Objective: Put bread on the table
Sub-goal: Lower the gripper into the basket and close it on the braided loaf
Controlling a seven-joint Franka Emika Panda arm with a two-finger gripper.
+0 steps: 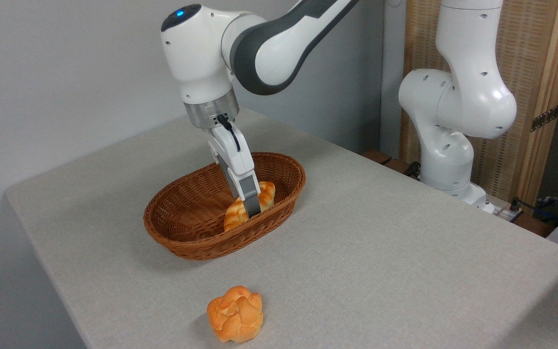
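Grey-beige cloth-draped table (380,252), lying directly beneath the pincer (250,206) a brown wicker basket (182,242), sitting well nearer the camera than the pincer an orange knotted roll (235,314)

Pale yellow bread (264,193) with golden-brown zigzags, brown wicker basket (187,242), grey-beige table (380,252)
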